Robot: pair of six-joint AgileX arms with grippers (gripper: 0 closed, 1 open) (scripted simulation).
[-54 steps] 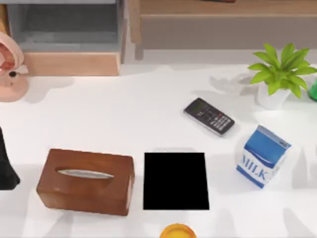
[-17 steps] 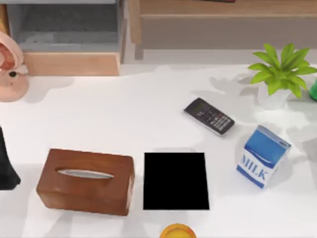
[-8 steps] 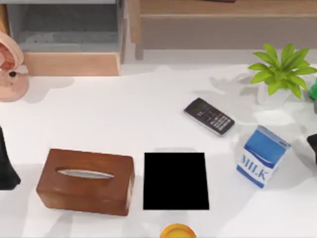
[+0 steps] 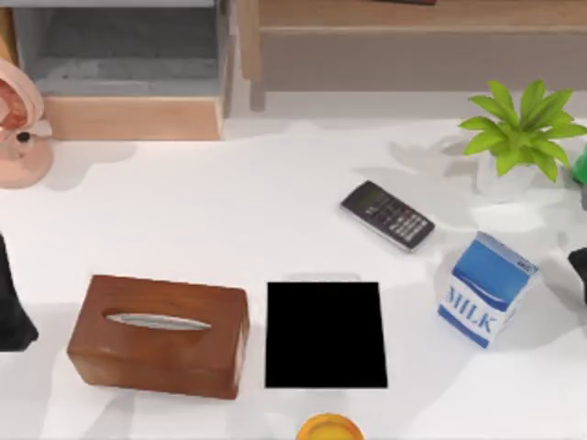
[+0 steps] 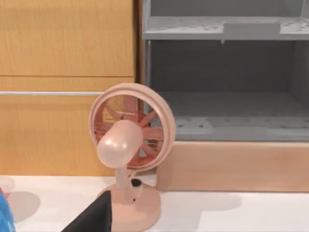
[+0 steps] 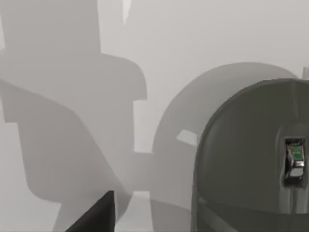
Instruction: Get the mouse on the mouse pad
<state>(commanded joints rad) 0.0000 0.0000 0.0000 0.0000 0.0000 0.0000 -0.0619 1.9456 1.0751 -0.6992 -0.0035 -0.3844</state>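
Note:
The mouse [image 6: 251,159] is a dull dark grey oval with a small scroll wheel, lying on the white table close below my right wrist camera. My right arm [image 4: 580,268] shows as a dark shape at the table's right edge, just right of the milk carton. The mouse pad [image 4: 326,335], a flat black rectangle, lies at the front middle of the table, well left of that arm, with nothing on it. My left arm [image 4: 11,307] stays parked at the left edge.
A brown tissue box [image 4: 156,335] sits left of the pad. A black keypad device [image 4: 387,214] lies behind the pad, and a blue milk carton [image 4: 486,289] to its right. A potted plant [image 4: 518,137] stands back right, a pink fan [image 5: 128,145] back left, a yellow object [image 4: 328,428] at the front edge.
My right arm has come into the top view at the right edge beside the milk carton, and its shadow now falls around the carton. Nothing on the table has moved.

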